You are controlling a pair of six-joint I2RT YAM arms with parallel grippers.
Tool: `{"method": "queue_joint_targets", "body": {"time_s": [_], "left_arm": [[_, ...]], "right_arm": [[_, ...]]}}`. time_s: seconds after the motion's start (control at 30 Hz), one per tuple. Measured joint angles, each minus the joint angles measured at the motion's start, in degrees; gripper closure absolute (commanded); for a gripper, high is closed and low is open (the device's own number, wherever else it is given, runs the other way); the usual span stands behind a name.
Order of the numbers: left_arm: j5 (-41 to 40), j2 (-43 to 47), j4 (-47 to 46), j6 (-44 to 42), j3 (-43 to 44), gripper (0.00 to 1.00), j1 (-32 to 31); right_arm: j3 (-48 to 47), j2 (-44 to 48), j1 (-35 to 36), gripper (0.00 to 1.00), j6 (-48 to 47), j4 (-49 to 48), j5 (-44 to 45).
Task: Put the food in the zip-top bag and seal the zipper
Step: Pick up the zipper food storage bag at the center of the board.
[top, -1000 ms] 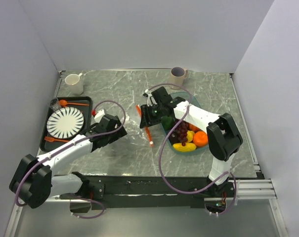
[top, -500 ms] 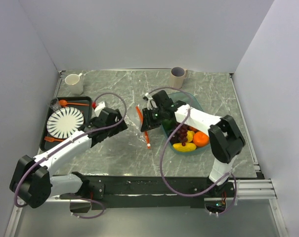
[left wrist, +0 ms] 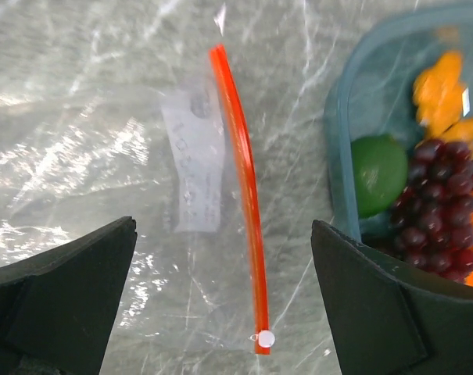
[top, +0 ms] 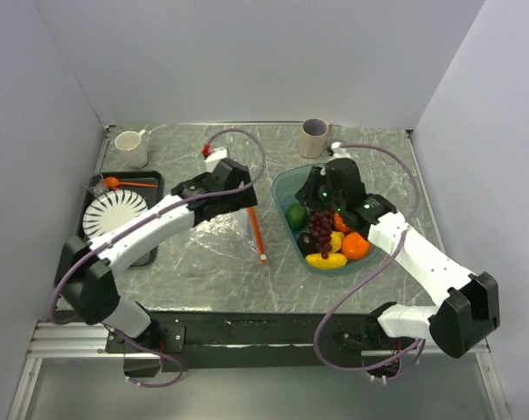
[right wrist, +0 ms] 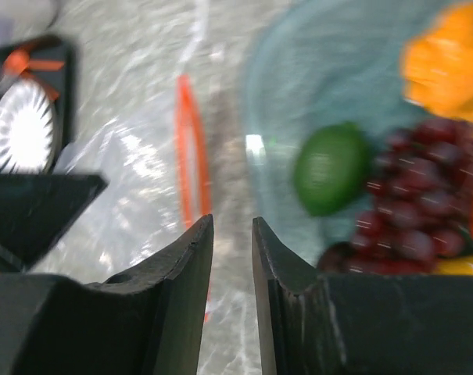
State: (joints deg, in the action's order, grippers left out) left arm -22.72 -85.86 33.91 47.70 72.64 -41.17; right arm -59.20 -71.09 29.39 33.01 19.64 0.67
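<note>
From where I stand, hardly any of the job is done. On the marble table [top: 220, 271] the teal bowl [top: 286, 184] holds all the food I can see, and the zip-top bag [left wrist: 193, 234] lies flat and see-through just left of it, with no fruit showing inside. The left gripper [left wrist: 222, 226] hangs over the bag with its jaws spread as wide as they go, one finger on each side of the bag's mouth and nothing in them. The right gripper [right wrist: 232, 221] is over the bowl's left edge, jaws drawn in to a narrow slit with nothing between them. In the bowl sit the purple grape bunch [left wrist: 428, 203], the green lime [left wrist: 379, 173], the orange [top: 356, 247], a yellow piece [top: 325, 260] and the orange bits [left wrist: 443, 98]. The zipper [left wrist: 248, 195] runs along the bag's edge nearest the bowl, its little white slider tab [left wrist: 265, 338] at the near end. I can't tell whether the mouth is parted. Opening it, loading every fruit and sealing it all remain.
</note>
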Motion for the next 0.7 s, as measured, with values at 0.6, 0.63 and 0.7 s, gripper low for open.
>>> {"method": "queue_joint_targets", "body": {"time_s": [0.6, 0.63, 0.7], "left_arm": [[-4.5, -20.6, 15.3, -2.6, 15.7, 0.01, -6.0], [-4.8, -20.9, 15.4, -2.7, 15.8, 0.01, -6.0], [-5.5, -21.5, 16.0, -3.1, 15.8, 0.01, -6.0]], "right_arm": [[6.4, 8.2, -10.7, 0.63, 0.2, 0.3, -3.7], [6.7, 8.2, -10.8, 0.63, 0.1, 0.2, -4.0], [7.0, 8.2, -11.1, 0.62, -0.1, 0.3, -4.4]]}}
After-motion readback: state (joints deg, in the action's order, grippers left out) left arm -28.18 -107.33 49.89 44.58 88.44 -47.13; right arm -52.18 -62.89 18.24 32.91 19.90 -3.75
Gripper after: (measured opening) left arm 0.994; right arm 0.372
